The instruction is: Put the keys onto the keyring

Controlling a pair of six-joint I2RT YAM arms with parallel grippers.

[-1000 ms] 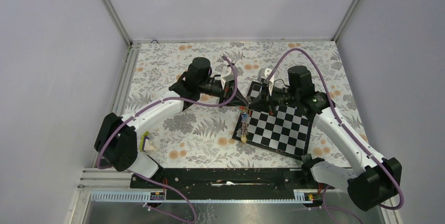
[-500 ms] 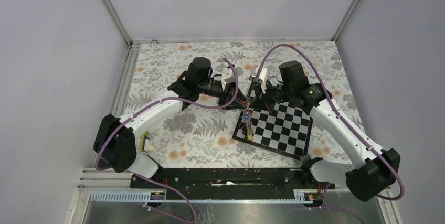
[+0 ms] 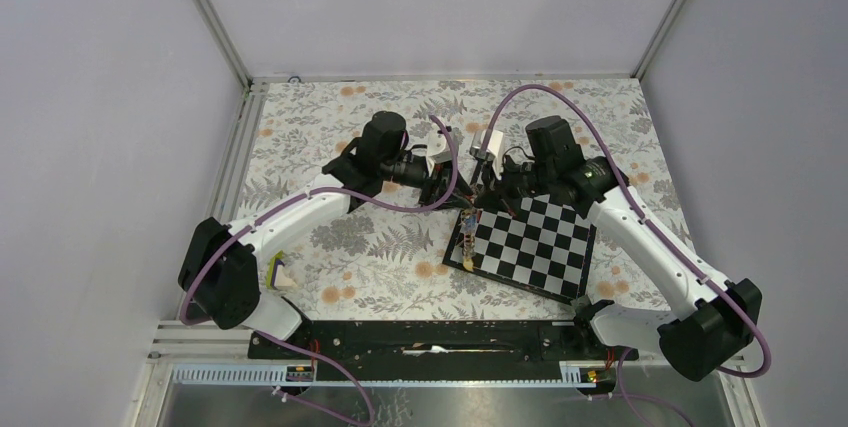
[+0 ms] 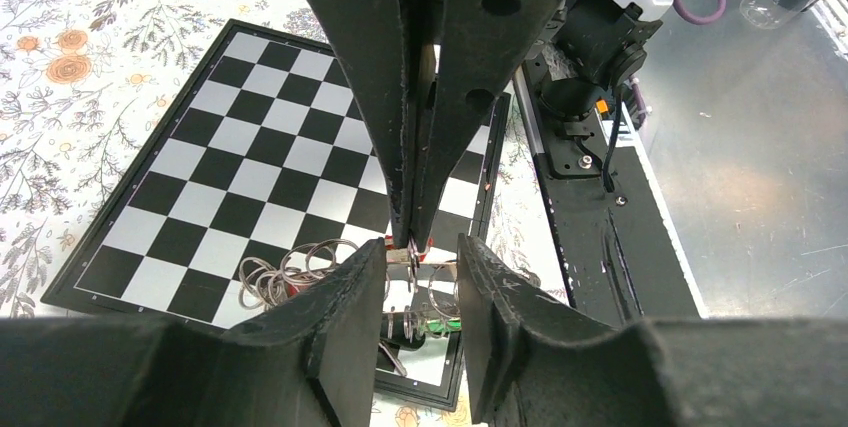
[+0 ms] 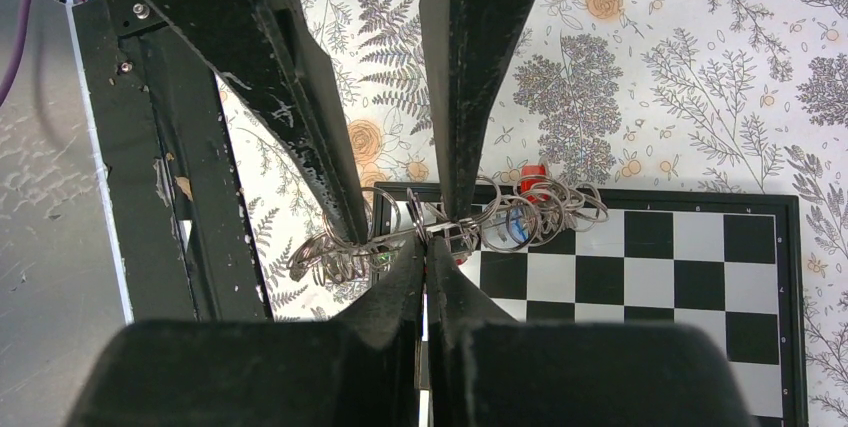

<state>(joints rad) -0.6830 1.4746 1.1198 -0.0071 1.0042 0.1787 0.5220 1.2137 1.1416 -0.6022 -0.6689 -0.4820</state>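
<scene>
The right gripper (image 5: 428, 247), fingers closed, pinched the keyring (image 5: 480, 219) above the board's (image 5: 680, 277) corner, and the left gripper (image 4: 420, 247) stood open around that pinch. The right should hold steady while the left takes hold beside it. The ring looked like thin grey wire, edge-on, crowded with small loops and red and blue keys (image 5: 533, 172).

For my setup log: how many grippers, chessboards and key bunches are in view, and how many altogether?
Grippers: 2, left gripper and right gripper
Chessboard: 1
Bunch of keys and rings: 1, single keys too tangled to count
Total: 4
</scene>
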